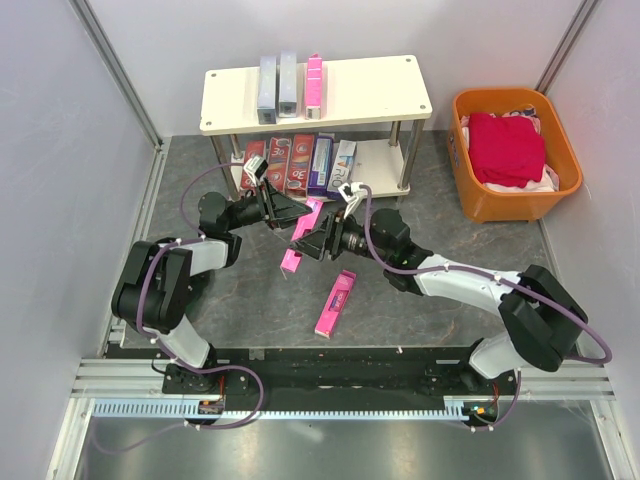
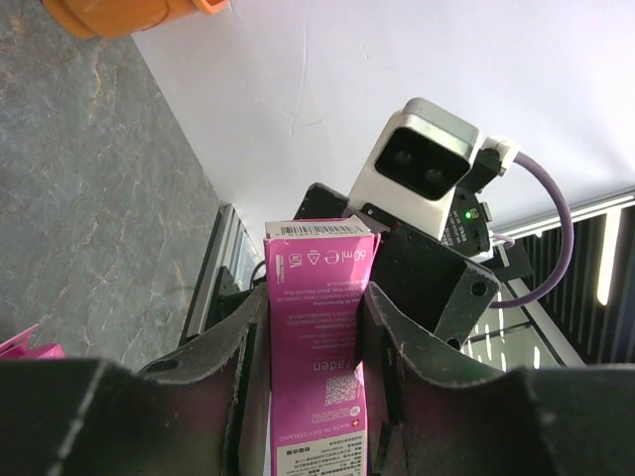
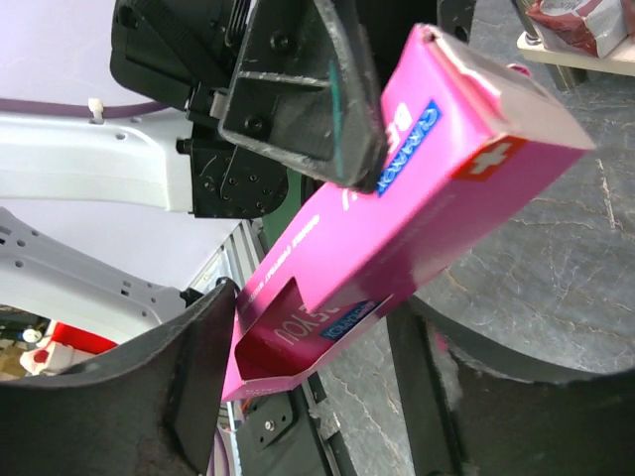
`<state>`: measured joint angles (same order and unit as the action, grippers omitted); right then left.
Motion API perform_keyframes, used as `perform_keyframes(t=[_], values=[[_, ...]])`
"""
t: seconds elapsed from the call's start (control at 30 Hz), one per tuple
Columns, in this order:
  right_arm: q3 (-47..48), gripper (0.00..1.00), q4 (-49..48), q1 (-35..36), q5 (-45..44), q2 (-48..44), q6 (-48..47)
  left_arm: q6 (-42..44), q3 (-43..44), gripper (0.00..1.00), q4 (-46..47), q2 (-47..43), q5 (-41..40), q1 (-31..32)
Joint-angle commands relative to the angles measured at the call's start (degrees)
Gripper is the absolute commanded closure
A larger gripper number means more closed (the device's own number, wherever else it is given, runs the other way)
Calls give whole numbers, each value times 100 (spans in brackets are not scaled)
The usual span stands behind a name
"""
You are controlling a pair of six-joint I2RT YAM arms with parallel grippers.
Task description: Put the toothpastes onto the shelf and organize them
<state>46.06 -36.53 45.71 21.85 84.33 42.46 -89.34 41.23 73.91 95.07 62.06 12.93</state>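
Just in front of shelf (image 1: 360, 90), pink carton (image 1: 293, 260) is held btwn both arms, long axis running near-to-far, w/ L gripper (image 1: 288, 212) pinching its shelf-side end and R gripper (image 1: 306, 243) closing on near end, so L is closer for placing.

Left arm (image 1: 165, 285) first: chunky black joint housings with pale grey links between them, and a purple cable (image 1: 183, 205) looping off it. Right arm (image 1: 465, 283) matches, with a glossy white shell, black knuckles and its own purple cable (image 1: 367, 212). Black bases (image 1: 205, 382) sit at the near edge of the tabletop. Up close, the fingers (image 2: 412, 347) are matte black and scuffed. There's a silver camera box (image 2: 422, 159) with two dark lenses, a green light (image 2: 466, 212) beside it, and a small screw (image 2: 480, 289) in the black bracket.
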Motion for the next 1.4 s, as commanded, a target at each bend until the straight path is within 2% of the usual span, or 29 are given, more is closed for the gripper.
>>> perform_keyframes(t=[0.0,0.13,0.2,0.3,0.43,0.5,0.53,0.57,0.63,0.67,0.7,0.77,0.8,0.87,0.93,1.17,1.37], values=[[228,38,-644,-1,83,31,272,-224,-10,69,2004,-252,43,17],[227,58,-636,-1,48,-66,307,-189,-19,66,2005,-252,25,17],[263,62,-444,-1,-31,-145,220,-163,-1,65,1996,-278,34,17],[368,65,-31,-1,-128,-277,53,-101,7,56,1935,-339,69,-1],[622,67,523,-62,-321,-444,-123,206,8,35,1488,-585,87,-36],[772,68,848,-132,-365,-523,-220,609,-19,30,899,-848,95,-53],[816,68,954,-150,-417,-558,-316,985,-10,22,645,-963,78,-71],[869,68,1077,-168,-453,-593,-378,1215,-10,15,-62,-1216,61,-80],[1061,69,1446,-264,-506,-681,-492,1768,7,12,-952,-1507,-62,-97],[1115,69,1560,-300,-558,-716,-641,2441,42,12,-1445,-1683,-132,-98],[1185,69,1744,-370,-567,-778,-694,2813,130,11,-2563,-2024,-342,-98],[1483,69,1973,-466,-559,-805,-931,3900,253,9,-3624,-2368,-659,-98],[1606,69,2192,-571,-567,-839,-1011,4202,367,9,-4517,-2674,-982,-98],[1975,69,2361,-669,-559,-857,-1151,4869,464,8,-5173,-2888,-1283,-98],[2422,69,2642,-809,-594,-831,-1380,5127,552,7,-5718,-3081,-1581,-98],[3952,68,3319,-1126,-541,-269,-2013,5304,535,7,-5932,-3021,-1662,-98],[5411,67,3889,-1591,-121,792,-2312,5348,438,7,-5967,-2976,-1671,-98]])
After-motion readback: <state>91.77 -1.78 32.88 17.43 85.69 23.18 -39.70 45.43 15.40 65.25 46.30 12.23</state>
